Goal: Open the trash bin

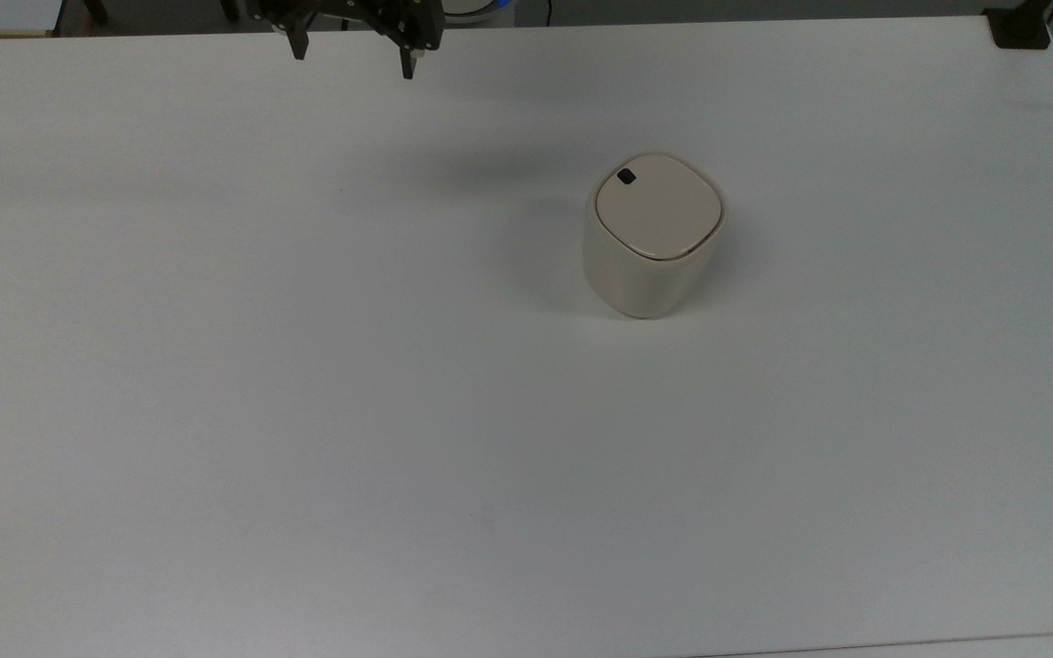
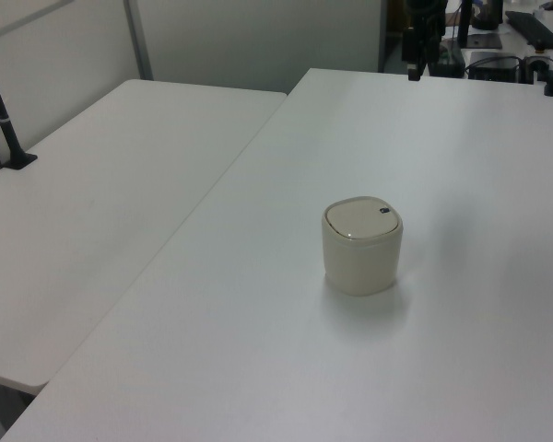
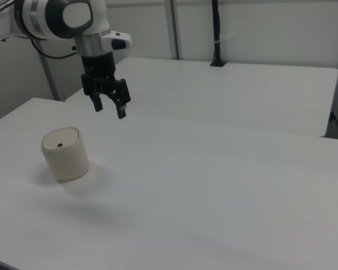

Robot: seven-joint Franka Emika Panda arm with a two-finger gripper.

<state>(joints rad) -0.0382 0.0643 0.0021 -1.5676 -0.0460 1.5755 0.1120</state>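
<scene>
The trash bin (image 1: 653, 239) is a small cream-beige tub standing upright on the white table (image 1: 307, 411), its flat lid down. A small black button (image 1: 627, 176) sits at the lid's corner toward the top view's upper left. The same trash bin (image 2: 362, 244) shows mid-table in the left view, and at the right view's left (image 3: 65, 153). My gripper (image 1: 354, 60) hangs at the top view's upper edge, well away from the bin, open with nothing between its fingers. In the right view the gripper (image 3: 110, 109) hovers high above the table, up and right of the bin.
A second white table (image 2: 92, 212) adjoins at the left view's left. A black clamp post (image 1: 1020, 27) stands at the table's far right corner in the top view. Another black post (image 3: 216, 34) rises from the rear table in the right view.
</scene>
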